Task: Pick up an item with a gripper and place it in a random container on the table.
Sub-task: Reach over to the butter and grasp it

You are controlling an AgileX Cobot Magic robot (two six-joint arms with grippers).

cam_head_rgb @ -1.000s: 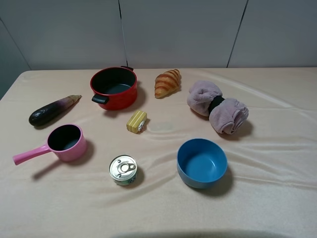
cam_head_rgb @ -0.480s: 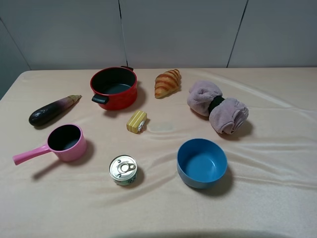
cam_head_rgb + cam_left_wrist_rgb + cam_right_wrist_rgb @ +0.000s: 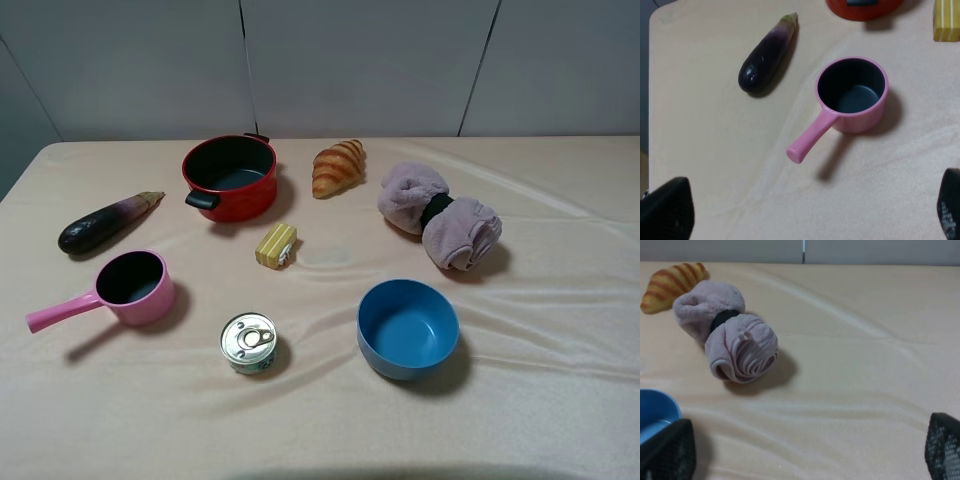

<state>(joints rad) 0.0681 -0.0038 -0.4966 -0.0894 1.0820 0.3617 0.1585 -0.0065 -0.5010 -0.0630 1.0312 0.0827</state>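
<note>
The left gripper (image 3: 807,212) hangs over the near left of the table (image 3: 560,200), jaws wide apart and empty. The right gripper (image 3: 805,450) is the same at the near right. The yellow block (image 3: 276,245) lies mid-table, far-left of the blue bowl (image 3: 407,328).

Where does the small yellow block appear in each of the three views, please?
Exterior high: the yellow block lies near the middle, in front of the red pot.
Left wrist: the block is cut off at the picture's edge, beside the red pot, beyond the pink saucepan.
Right wrist: not in it.
Shared landmark: the red pot, next to the block in both views that show it.
</note>
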